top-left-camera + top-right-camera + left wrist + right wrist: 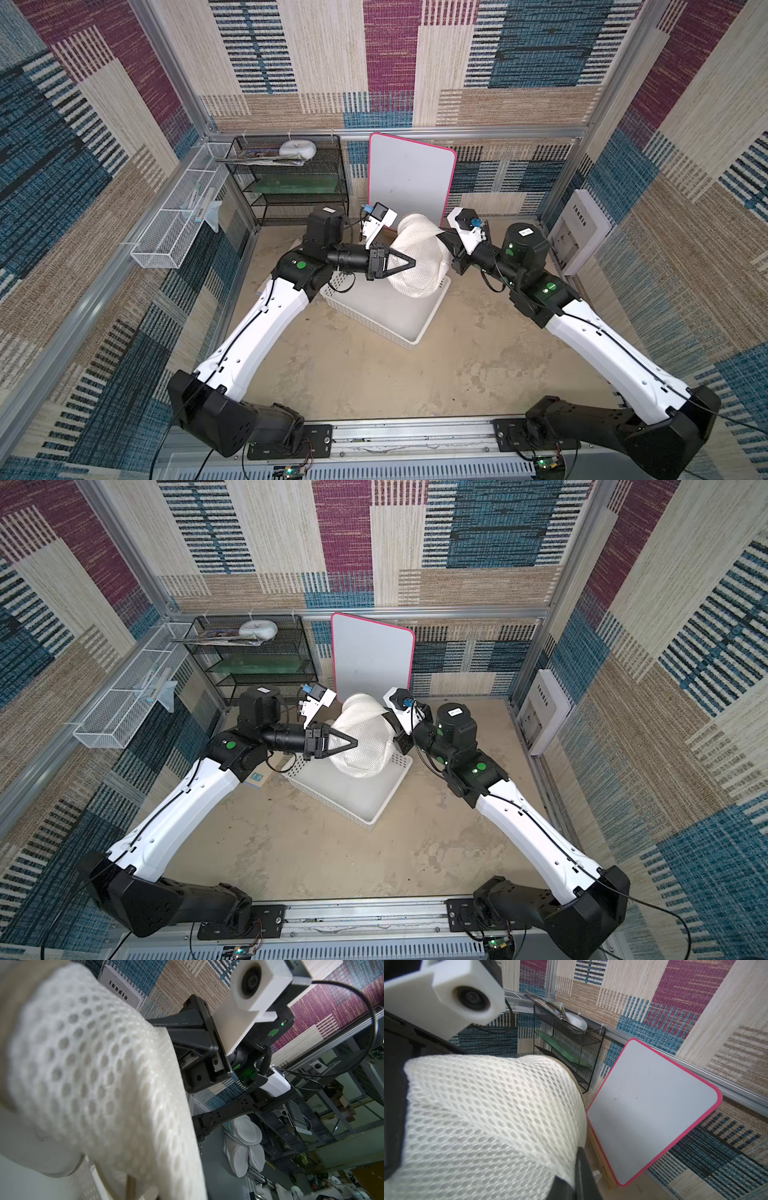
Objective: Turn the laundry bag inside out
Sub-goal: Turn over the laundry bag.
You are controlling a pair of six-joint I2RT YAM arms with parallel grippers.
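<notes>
The laundry bag (419, 257) (365, 739) is a bundle of white net mesh held in the air over the back end of a white plastic basket (434, 313) (392, 793). My left gripper (413, 263) (355, 743) comes in from the left, its black fingers meeting in a point on the mesh. My right gripper (573, 1176) comes from the right, its tips buried in the bag (488, 1115) with a fold pinched between two dark fingers. In the left wrist view the mesh (93, 1064) covers the jaws.
A black wire shelf (299, 183) stands at the back left with a glossy white dish (297, 148) on top. A pink-edged whiteboard (409, 178) leans on the back wall behind the bag. A white wire tray (174, 232) hangs left; a book (579, 232) leans right.
</notes>
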